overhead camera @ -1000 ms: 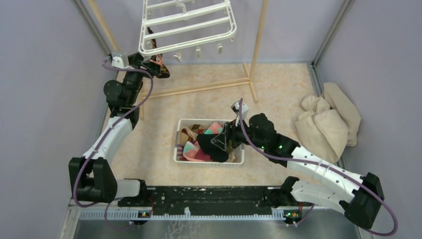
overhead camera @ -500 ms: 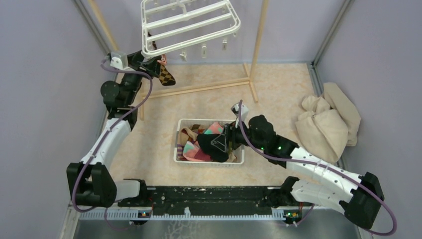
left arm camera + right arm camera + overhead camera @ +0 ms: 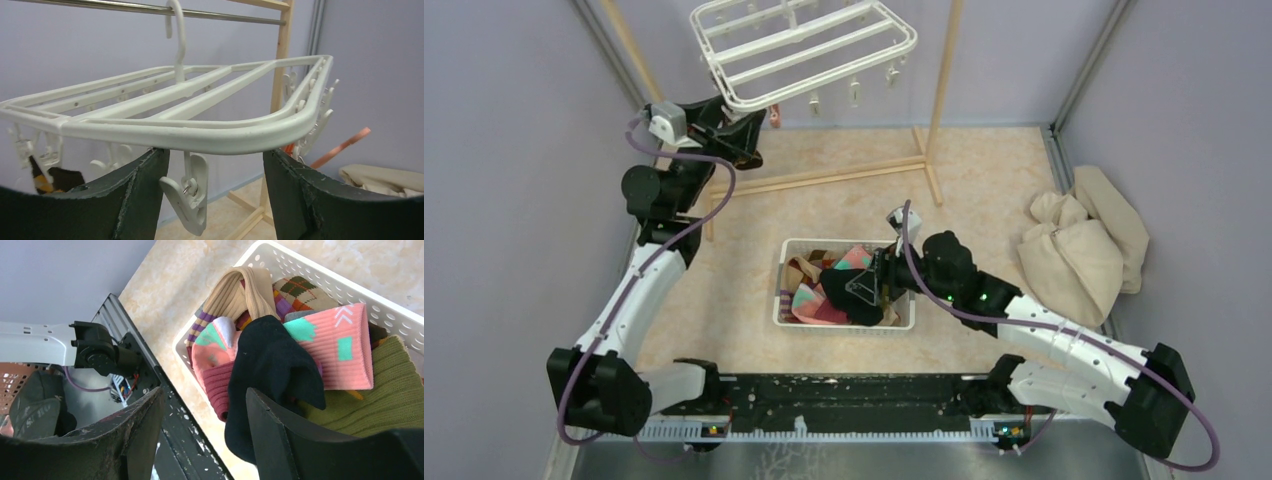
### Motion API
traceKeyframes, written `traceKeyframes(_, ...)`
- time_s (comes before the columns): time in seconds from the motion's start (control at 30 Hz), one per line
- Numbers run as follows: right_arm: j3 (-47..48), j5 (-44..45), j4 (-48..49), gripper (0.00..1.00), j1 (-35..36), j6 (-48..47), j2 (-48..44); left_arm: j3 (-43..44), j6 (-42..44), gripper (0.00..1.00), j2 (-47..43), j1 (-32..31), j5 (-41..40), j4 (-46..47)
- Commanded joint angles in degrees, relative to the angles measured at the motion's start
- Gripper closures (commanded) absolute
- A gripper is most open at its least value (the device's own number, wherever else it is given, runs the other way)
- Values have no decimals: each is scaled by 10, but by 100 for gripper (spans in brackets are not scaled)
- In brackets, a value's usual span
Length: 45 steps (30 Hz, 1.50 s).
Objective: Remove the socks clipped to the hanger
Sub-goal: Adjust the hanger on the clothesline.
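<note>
Hanger (image 3: 165,135) hangs by its hook from the metal rod (image 3: 125,6), frame tilted. Left gripper (image 3: 214,155) sits just under the near rim, fingers released and wide, grasping nothing. One bare clip (image 3: 190,197) dangles between them. A dark sock (image 3: 50,179) with yellow checks hangs below the clips at the frame's left corner, mostly hidden.

Right gripper (image 3: 205,391) is low over the white basket (image 3: 310,272), fingers apart, not clenched. The end of a black sock (image 3: 272,360) lies between them, with a gap beside one finger. Other socks (image 3: 340,347) are piled in the basket: pink with mint patches, olive, maroon, striped beige
</note>
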Motion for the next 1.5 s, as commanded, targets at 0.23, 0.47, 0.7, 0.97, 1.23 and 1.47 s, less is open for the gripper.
traceKeyframes(0.23, -8, -3, 27, 39, -1, 4, -7, 53, 97, 26, 19, -130, -59, -55)
traceKeyframes(0.47, -18, 1, 23, 39, -1, 2, -17, 88, 132, 26, 57, -191, -98, -66)
traceKeyframes(0.7, -29, 7, 17, 39, -2, 0, -32, 133, 174, 26, 114, -235, -129, -75)
traceKeyframes(0.97, -39, 17, 2, 39, -2, -1, -45, 206, 196, 24, 187, -276, -152, -100)
traceKeyframes(1.23, -41, 23, -5, 38, -2, -4, -51, 307, 206, 16, 252, -306, -130, -179)
traceKeyframes(1.47, -45, 25, -4, 38, -3, -2, -52, 314, 184, 1, 211, -326, -87, -265)
